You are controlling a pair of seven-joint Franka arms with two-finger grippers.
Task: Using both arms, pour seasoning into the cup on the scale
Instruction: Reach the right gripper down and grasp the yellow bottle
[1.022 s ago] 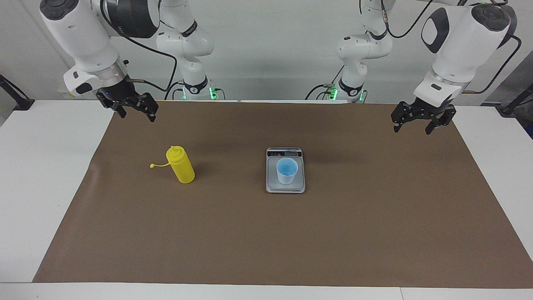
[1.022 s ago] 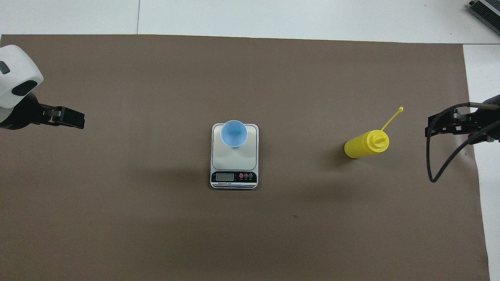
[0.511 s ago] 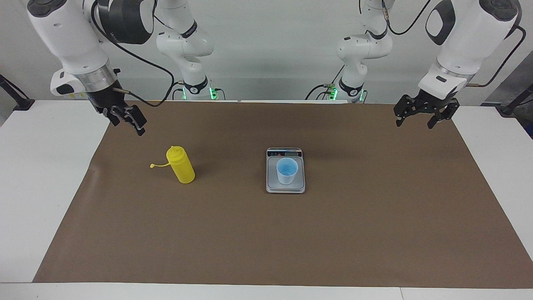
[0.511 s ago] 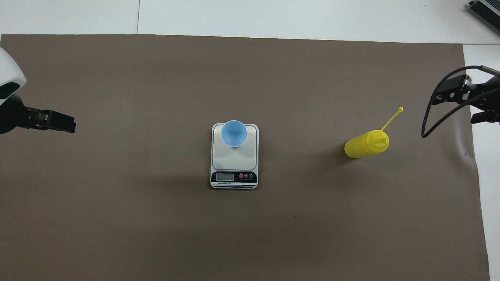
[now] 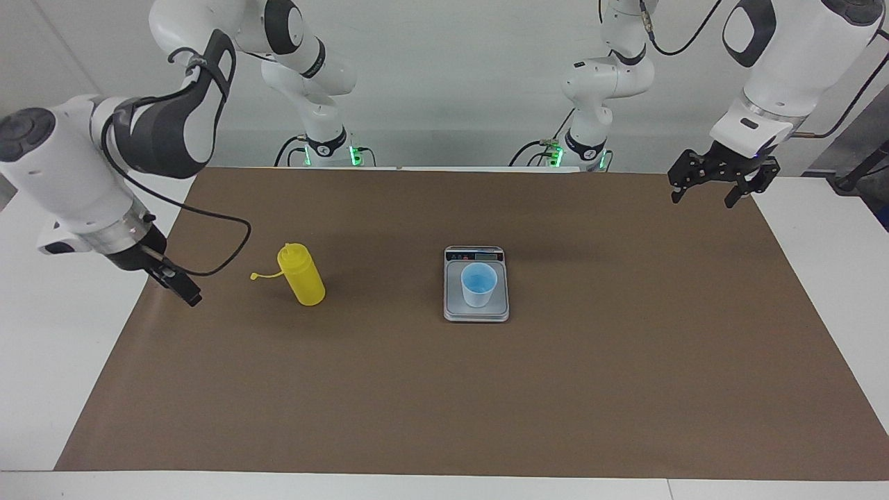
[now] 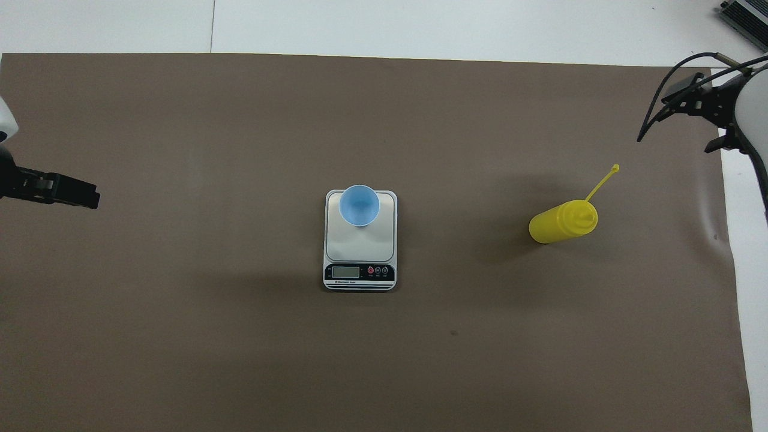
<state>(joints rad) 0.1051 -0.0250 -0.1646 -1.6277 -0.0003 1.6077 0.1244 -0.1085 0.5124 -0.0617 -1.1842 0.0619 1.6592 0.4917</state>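
Observation:
The yellow seasoning bottle [image 5: 302, 276] stands upright on the brown mat, its cap hanging on a tether; it also shows in the overhead view [image 6: 561, 222]. The light blue cup [image 5: 479, 285] stands on the silver-grey scale [image 5: 476, 314] at the mat's middle; both show in the overhead view, cup [image 6: 359, 205] on scale [image 6: 360, 249]. My right gripper [image 5: 186, 293] is high over the mat's edge at the right arm's end, beside the bottle and apart from it, open and empty; it also shows in the overhead view [image 6: 699, 119]. My left gripper [image 5: 701, 200] hangs open and empty over the mat's corner at the left arm's end, and shows in the overhead view [image 6: 66, 192].
The brown mat [image 5: 444, 403] covers most of the white table [image 5: 42, 347]. The right arm's black cable [image 5: 222, 236] loops down close to the bottle. The scale's display strip [image 6: 359, 272] faces the robots.
The right arm swung down and away from the robots, bringing its gripper somewhat lower, still well above the table. The left gripper rose a little and drifted outward. Bottle, cup and scale stayed put.

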